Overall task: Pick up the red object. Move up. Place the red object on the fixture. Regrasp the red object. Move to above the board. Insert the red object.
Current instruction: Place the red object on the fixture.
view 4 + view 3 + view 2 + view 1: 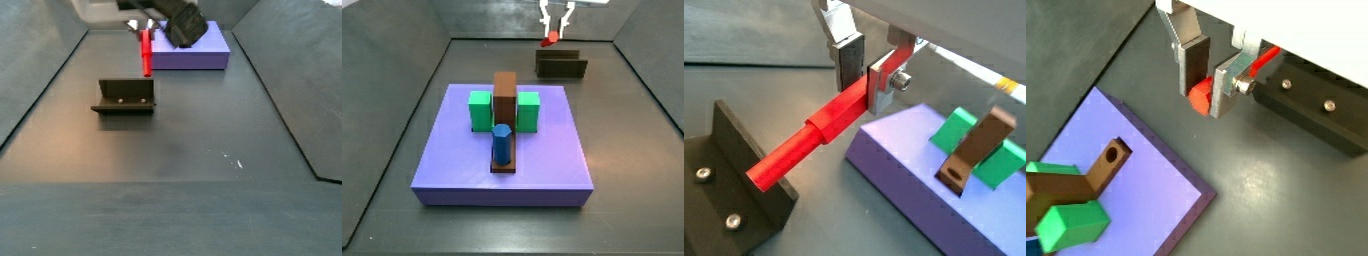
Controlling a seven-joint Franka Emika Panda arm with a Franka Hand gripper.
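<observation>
Gripping the slim bright red peg-like object (pixel 811 140) at one end between its silver plate fingers, the gripper (pixel 862 72) hangs in the air near the dark L-shaped fixture (pixel 124 96), whose seat holds nothing, so I judge the next move is lowering the peg onto it.

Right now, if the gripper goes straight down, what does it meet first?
Likely the dark L-shaped fixture: the gripper is shut on the long red peg, whose lower end hangs just above it. Depth uncertain.
</observation>
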